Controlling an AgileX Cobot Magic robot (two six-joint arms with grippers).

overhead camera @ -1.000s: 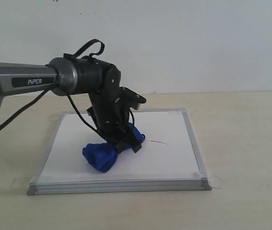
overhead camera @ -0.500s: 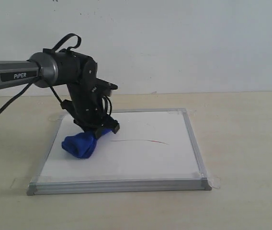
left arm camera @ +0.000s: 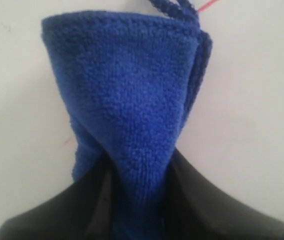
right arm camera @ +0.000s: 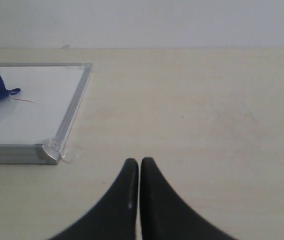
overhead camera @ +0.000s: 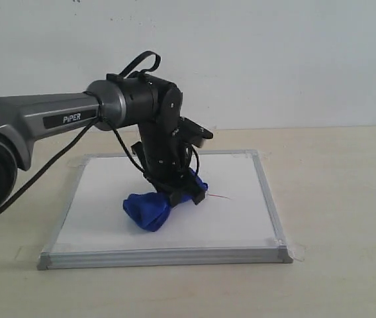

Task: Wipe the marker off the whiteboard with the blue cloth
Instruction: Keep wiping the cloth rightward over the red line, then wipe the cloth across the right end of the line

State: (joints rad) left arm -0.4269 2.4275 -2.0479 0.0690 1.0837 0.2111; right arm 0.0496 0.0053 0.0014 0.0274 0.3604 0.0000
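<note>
The wiping step is under way: the black left claw [overhead camera: 185, 195] is pinching the middle of the royal-blue fluffy microfibre cloth [overhead camera: 147, 209], and the left wrist view shows the fabric gathered to a neck between its fingers and fanning out flat on the board. The cloth lies near the middle of the square whiteboard with a silver-grey metal frame [overhead camera: 271, 205], its loose bulk trailing towards the left side of the exterior view. Of the thin dark red marker line [overhead camera: 223, 197], only a short stretch shows, running out just beside the cloth towards the right edge of the board. A faint red fleck beside the cloth in the left wrist view may be residue, though the view is too close to be sure, and whatever lies under the cloth is hidden. The right claw [right arm camera: 140, 167] is pressed together, holds nothing, and hangs over the pale wooden table [overhead camera: 333, 199] well apart from the board. The next move, as I judge it, calls for carrying the cloth to the right across the exposed stretch, pressing down firmly enough for the fabric to rub the surface, then checking the covered area.
</note>
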